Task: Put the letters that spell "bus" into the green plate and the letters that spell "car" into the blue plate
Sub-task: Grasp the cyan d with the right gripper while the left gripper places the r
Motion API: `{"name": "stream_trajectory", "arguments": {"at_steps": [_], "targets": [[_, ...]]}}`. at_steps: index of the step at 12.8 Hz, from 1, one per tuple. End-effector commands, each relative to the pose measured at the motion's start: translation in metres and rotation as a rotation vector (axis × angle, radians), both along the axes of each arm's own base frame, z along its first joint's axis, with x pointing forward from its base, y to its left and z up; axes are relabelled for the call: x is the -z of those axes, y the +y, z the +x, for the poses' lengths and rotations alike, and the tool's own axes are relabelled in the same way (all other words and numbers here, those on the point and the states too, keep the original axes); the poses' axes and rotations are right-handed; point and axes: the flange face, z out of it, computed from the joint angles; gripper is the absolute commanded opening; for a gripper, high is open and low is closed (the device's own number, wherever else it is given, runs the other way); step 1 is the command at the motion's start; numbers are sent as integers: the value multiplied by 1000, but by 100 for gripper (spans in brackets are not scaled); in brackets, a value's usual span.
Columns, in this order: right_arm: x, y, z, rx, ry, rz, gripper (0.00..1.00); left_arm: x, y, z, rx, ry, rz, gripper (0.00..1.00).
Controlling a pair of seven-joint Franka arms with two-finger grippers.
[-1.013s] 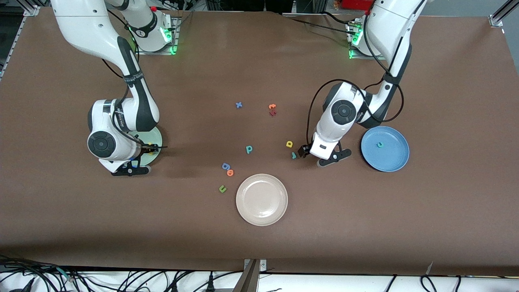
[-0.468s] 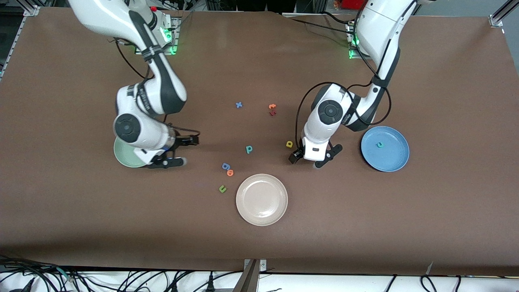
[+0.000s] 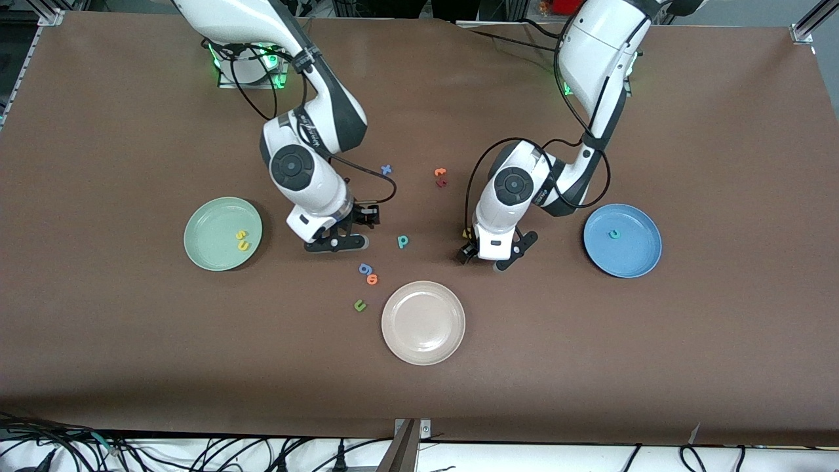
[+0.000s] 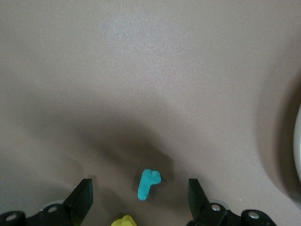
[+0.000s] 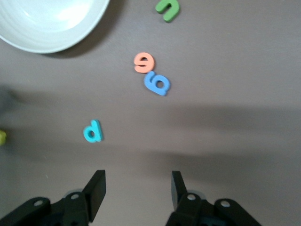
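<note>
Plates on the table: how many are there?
3. The green plate sits toward the right arm's end, the blue plate toward the left arm's end, and the cream plate lies between them, nearest the front camera.

1. Right arm: enters from its base at the upper left of the front view, slants down toward the centre, elbow bent, wrist turned downward.
2. Right gripper (image 3: 351,229): sits left of centre in the front view, well above the table. Fingers (image 5: 96,190) stand parted with nothing between them, as the right wrist view shows.
3. Left arm: descends from its base at the upper right of the front view, folds at the elbow, wrist pointing downward.
4. Left gripper (image 3: 488,252): sits right of centre in the front view, close above the table. Fingers (image 4: 83,197) are spread wide and hold nothing.
</note>
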Motion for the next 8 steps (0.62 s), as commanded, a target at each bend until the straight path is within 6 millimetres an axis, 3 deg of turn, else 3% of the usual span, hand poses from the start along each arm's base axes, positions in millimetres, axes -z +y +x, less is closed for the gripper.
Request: {"name": "stream_trajectory", "arguments": {"at_steps": [1, 4, 6, 8], "targets": [[29, 26, -9, 48, -16, 23, 65, 7, -4, 4, -5, -5, 4, 89], [54, 57, -25, 0, -72, 54, 65, 15, -8, 0, 23, -5, 27, 79], [72, 57, -27, -15, -76, 45, 62, 15, -8, -1, 27, -5, 27, 67], [81, 71, -35, -36, -116, 62, 56, 15, -9, -1, 51, -16, 42, 53]]}}
